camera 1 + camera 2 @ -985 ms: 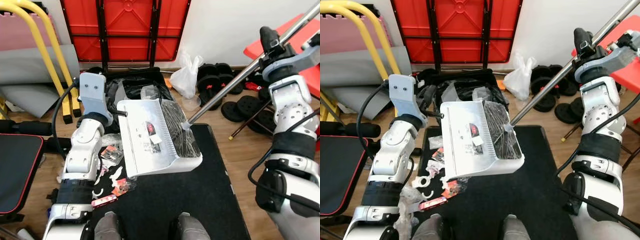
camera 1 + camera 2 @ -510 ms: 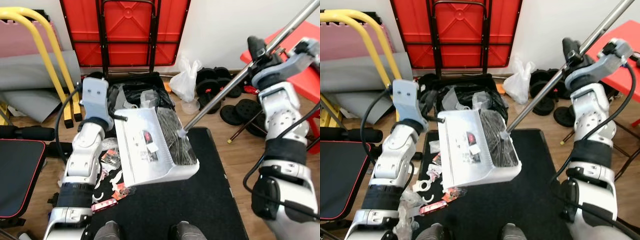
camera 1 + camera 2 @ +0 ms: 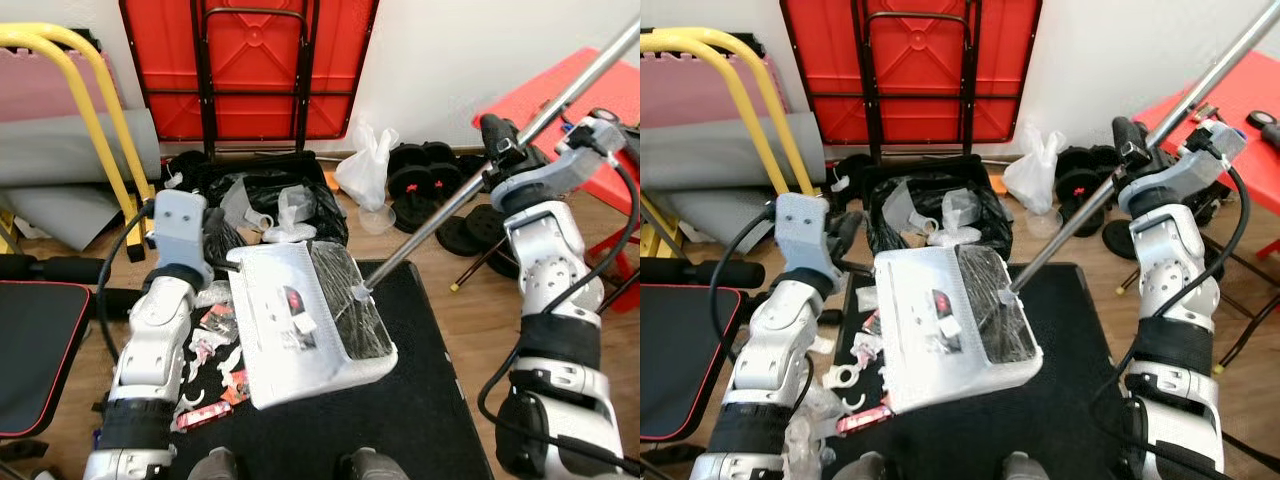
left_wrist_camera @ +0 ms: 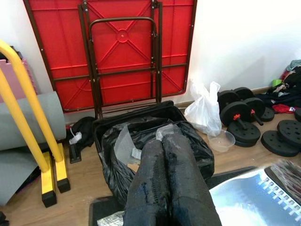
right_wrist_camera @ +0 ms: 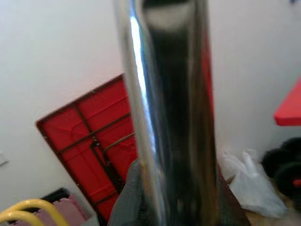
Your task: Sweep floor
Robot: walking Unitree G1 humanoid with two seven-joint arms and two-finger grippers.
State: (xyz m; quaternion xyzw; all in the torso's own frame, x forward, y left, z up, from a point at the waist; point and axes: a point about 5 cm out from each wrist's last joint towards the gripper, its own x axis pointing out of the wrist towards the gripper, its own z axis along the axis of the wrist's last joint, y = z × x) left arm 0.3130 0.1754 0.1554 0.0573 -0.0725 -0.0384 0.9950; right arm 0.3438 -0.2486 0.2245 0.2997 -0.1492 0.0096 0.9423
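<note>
A red folded table (image 3: 250, 70) is stood against the white wall. Before it, an open black rubbish bag (image 3: 940, 205) is set on the wooden floor (image 3: 470, 310). A black mat (image 3: 420, 400) is spread nearer the robot. A white dustpan (image 3: 300, 325) is held tilted above the mat's far left corner, just short of the bag. The broom's black bristles (image 3: 350, 315) are laid in the pan's right half. The silver broom handle (image 3: 470, 185) is run up and to the right.

Left claw (image 4: 171, 155): fingers are closed round the dustpan's dark handle, holding the pan up. Right claw (image 3: 497, 150): closed round the broom handle, high on the right.

Scraps of litter (image 3: 215, 350) are scattered on the left of the mat. Dumbbells and weight plates (image 3: 430, 180) crowd the floor to the right; bare mat is left beneath the pan.
</note>
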